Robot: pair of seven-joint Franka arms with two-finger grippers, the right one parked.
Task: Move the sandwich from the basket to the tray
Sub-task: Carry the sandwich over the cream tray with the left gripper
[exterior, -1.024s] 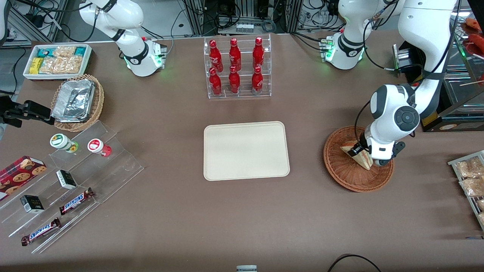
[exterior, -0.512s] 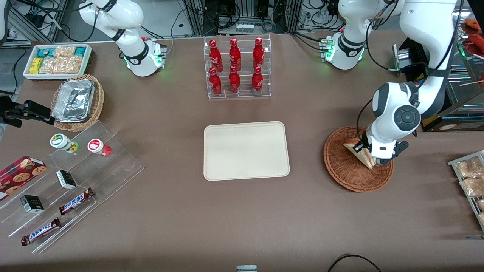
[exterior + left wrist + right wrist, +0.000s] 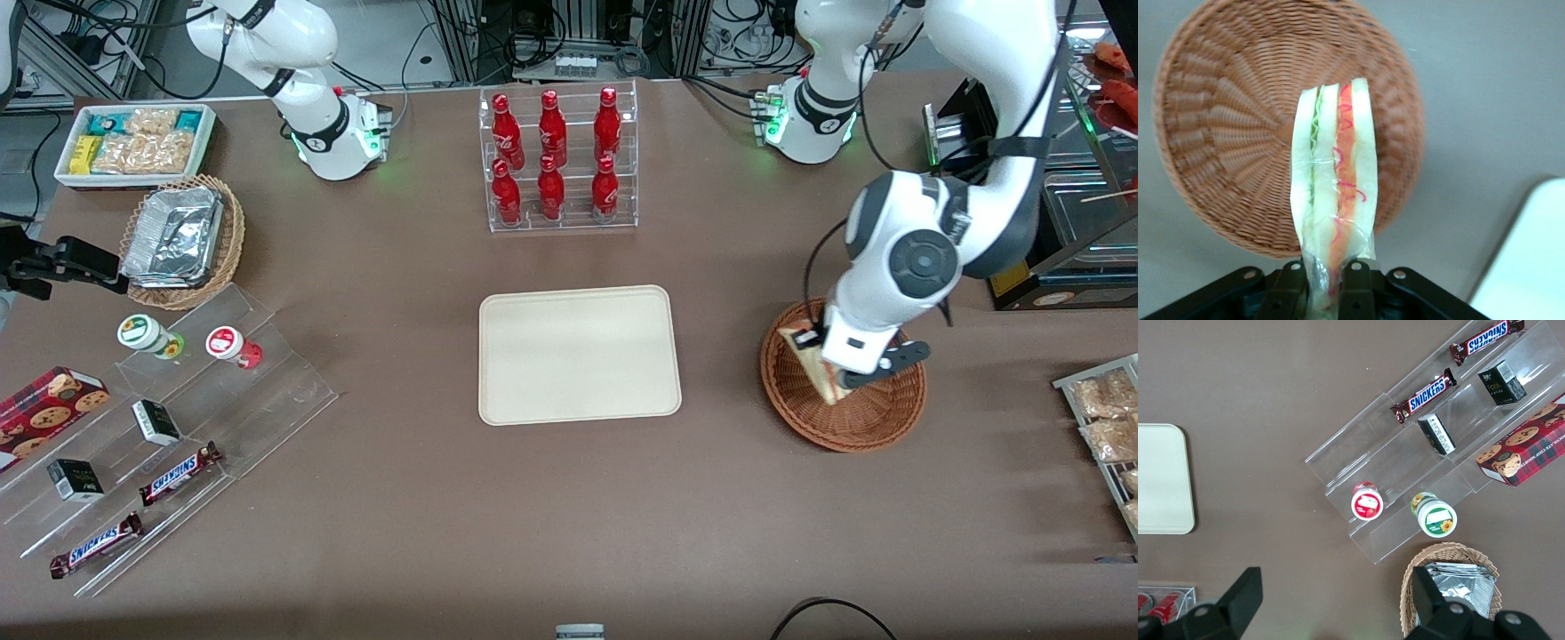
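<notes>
Jaws of the left gripper (image 3: 1323,280) clamped on the sandwich (image 3: 1333,200), which has risen clear of the basket (image 3: 843,418) over the last second and hangs above it, ready for carriage across the desk (image 3: 569,516) to the tray (image 3: 578,354).

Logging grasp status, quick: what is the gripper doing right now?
Gripper: shut on the sandwich, holding it lifted above the basket, not yet over the tray.
</notes>
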